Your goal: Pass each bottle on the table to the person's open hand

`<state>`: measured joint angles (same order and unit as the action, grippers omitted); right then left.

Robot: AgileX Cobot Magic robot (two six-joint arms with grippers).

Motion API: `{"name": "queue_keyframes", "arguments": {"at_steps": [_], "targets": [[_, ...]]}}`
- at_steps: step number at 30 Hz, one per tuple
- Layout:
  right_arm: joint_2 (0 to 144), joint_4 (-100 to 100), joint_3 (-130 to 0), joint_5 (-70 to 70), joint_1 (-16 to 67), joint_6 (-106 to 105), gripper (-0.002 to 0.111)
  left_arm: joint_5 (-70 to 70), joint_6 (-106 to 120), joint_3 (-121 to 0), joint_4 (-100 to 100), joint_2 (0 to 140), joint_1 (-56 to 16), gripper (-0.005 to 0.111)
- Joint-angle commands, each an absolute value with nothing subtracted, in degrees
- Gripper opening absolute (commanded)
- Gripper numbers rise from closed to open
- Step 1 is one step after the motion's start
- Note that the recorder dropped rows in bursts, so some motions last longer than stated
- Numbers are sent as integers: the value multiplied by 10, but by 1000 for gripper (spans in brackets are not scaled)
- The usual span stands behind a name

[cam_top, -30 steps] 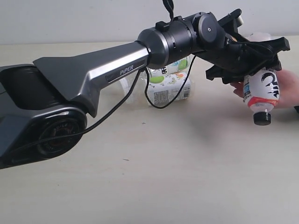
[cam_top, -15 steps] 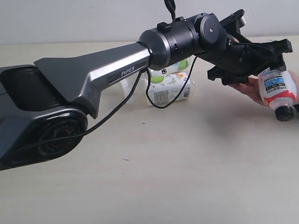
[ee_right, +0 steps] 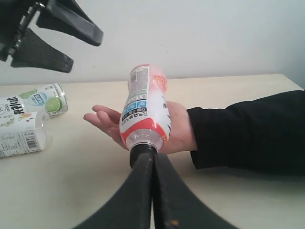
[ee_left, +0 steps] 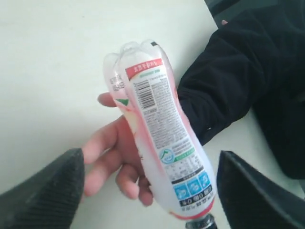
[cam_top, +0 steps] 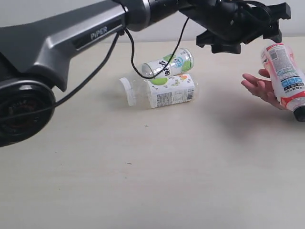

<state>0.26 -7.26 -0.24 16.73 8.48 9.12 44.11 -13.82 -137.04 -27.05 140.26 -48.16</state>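
Note:
The pink-red bottle with its black cap lies tilted in the person's open hand. My left gripper hangs open above it, both fingers clear of the bottle. Two white-labelled bottles lie on the table: one with green spots and a white-capped one touching it. My right gripper is shut with nothing in it, its tips just short of the black cap.
The person's dark sleeve stretches in from the right side of the table. My left arm spans the upper left of the exterior view, its cable dangling over the two lying bottles.
My left gripper has let go of the pink-red bottle and risen away from it. The bottle now rests in the person's hand, which has drawn slightly right.

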Motion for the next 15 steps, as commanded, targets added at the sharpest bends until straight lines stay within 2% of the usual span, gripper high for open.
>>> {"name": "queue_keyframes", "arguments": {"at_steps": [1, 2, 5, 15], "targets": [[0, -76, 0, 163, 82, 87, 0, 508, -96, -1375, -224, 1361, -477, 50], [0, -76, 0, 163, 82, 87, 0, 521, -87, -1375, -217, 1355, -477, 41], [0, -76, 0, 163, 82, 87, 0, 568, -63, -1375, -211, 1339, -477, 2], [0, -76, 0, 163, 82, 87, 0, 666, -29, -1366, -136, 1305, -485, 1]]}}
